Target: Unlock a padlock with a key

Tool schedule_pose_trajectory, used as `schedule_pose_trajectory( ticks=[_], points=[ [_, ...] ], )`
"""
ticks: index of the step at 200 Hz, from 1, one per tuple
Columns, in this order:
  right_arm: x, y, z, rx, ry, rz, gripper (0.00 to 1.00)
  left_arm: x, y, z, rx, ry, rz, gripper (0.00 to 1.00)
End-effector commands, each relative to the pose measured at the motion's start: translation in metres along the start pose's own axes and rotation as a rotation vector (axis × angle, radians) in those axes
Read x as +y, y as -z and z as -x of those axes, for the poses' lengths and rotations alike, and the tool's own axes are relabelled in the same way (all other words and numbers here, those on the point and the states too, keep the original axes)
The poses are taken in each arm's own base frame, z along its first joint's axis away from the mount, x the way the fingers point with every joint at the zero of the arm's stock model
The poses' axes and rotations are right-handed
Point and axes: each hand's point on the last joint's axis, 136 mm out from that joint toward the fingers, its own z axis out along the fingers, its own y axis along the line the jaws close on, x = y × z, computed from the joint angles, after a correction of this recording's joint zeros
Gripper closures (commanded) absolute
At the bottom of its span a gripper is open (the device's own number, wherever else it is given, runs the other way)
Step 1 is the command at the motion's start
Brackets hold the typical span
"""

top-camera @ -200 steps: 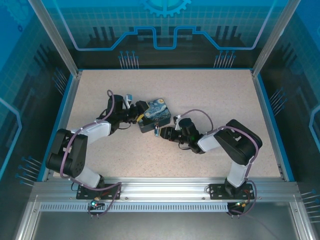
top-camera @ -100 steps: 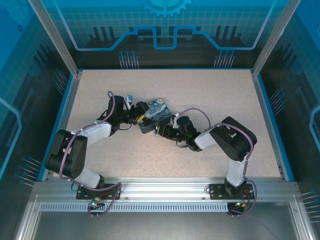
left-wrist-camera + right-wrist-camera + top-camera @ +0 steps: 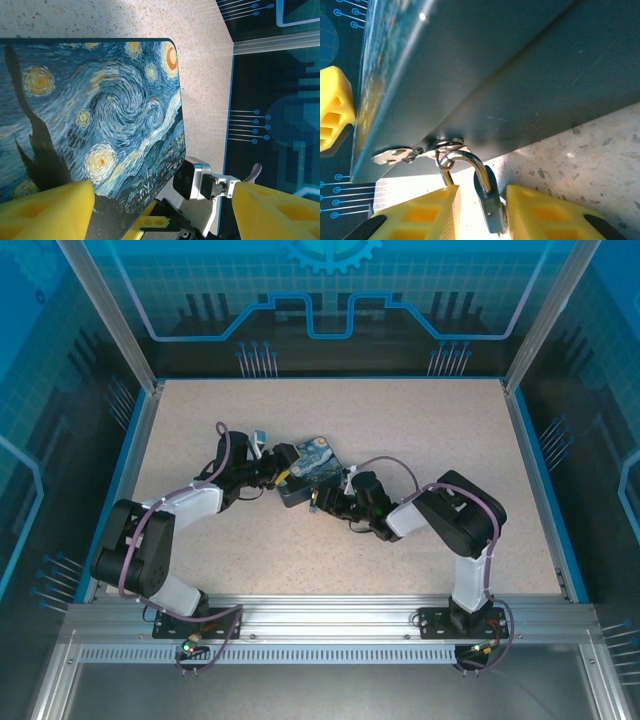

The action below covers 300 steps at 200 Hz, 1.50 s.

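Note:
The blue-and-yellow starry-night box [image 3: 318,465] lies mid-table. From a ring on its dark front wall [image 3: 495,65] hangs the padlock [image 3: 490,202], with a silvery shackle [image 3: 465,160] and a dark body. My right gripper [image 3: 481,192] stands open around the padlock body. Its right finger [image 3: 545,215] is against or almost against the body, and a bright gap is left at the left finger [image 3: 420,215]. In the top view the right gripper [image 3: 318,502] is at the box's near side. My left gripper [image 3: 164,189] is wide open at the box's left end [image 3: 278,472], one finger [image 3: 45,210] over the lid [image 3: 100,100]. The key is out of view.
The speckled table [image 3: 430,420] has open room behind and to the right of the box. Blue rails [image 3: 535,480] and metal posts border it. The right arm's silver wrist camera [image 3: 192,179] sits close beside the lid's edge, between the left gripper's fingers.
The right gripper has slid left up to the box's near side and its jaws have narrowed around the padlock. The left arm and the box have stayed put.

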Motion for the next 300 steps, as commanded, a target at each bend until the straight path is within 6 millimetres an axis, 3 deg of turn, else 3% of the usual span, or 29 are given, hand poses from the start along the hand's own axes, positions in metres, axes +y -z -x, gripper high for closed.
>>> schedule_pose_trajectory(
  ticks=[1,34,99,213,300],
  points=[
    [-0.022,-0.010,-0.020,0.063,-0.046,-0.063,0.71,0.000,-0.001,-0.004,0.008,0.009,0.005,0.26],
    [-0.022,-0.012,-0.021,0.055,-0.052,-0.054,0.79,-0.001,-0.001,-0.004,0.008,0.010,0.003,0.26],
    [-0.026,0.003,-0.012,-0.022,-0.052,-0.082,0.94,0.002,0.001,-0.006,0.009,0.001,0.021,0.26],
    [-0.011,0.026,0.021,-0.156,-0.080,-0.072,0.96,0.016,0.007,-0.019,0.034,-0.023,0.072,0.25],
    [-0.001,0.033,0.037,-0.213,-0.217,-0.046,0.96,0.022,0.007,-0.025,0.050,-0.033,0.088,0.25]
  ],
)
